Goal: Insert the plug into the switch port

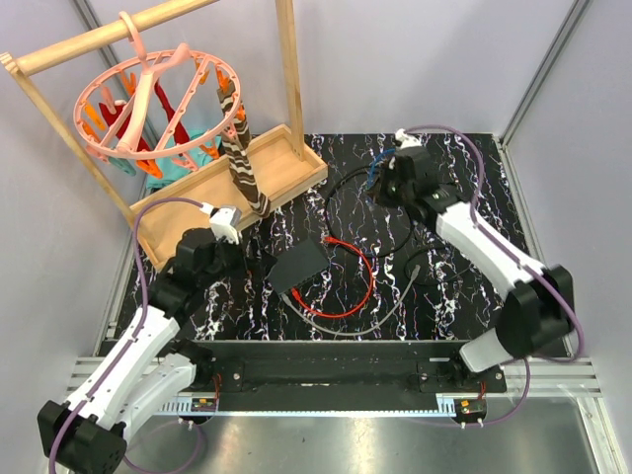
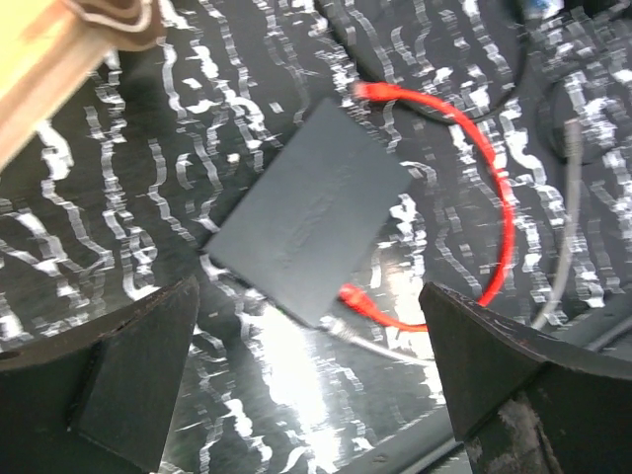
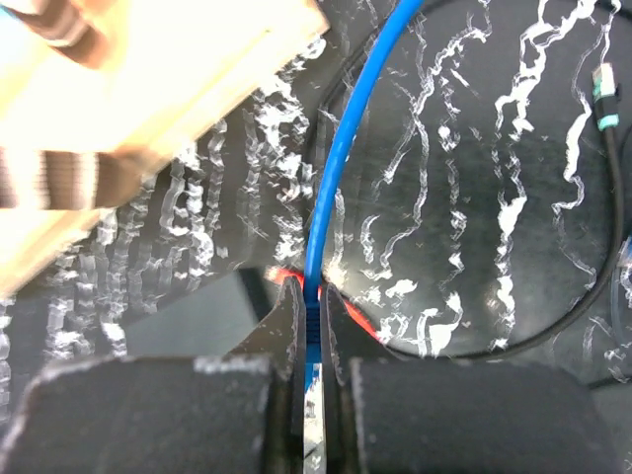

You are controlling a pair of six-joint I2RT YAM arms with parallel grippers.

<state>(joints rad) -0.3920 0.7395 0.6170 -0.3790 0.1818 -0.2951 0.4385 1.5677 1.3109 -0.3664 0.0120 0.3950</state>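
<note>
Blue cable (image 3: 331, 178) is pinched between the closed fingers (image 3: 286, 326) of the right end effector (image 3: 314, 316). Its plug end is hidden between them, and the cable curves up and away over the bench (image 1: 464, 158). The left end effector (image 2: 308, 294) is fully open and holds nothing. Seen from its wrist, the switch (image 2: 311, 212) lies between and beyond its fingers.

In the top view the switch sits mid-bench, just right of the left end effector and well apart from the right one, which is at the far side. The switch is a flat, matte black rectangle lying at an angle. A red cable (image 1: 367, 281) is plugged into one long edge and loops round to its right. A grey cable (image 1: 395, 301) and a thin black cable (image 1: 341, 193) lie nearby.

The bench surface is glossy black with white marble veining. A wooden rack (image 1: 286, 163) at the far left carries a pink ring hanger (image 1: 148, 89) and a striped cloth (image 1: 242, 163). Pale grey walls enclose the bench.
</note>
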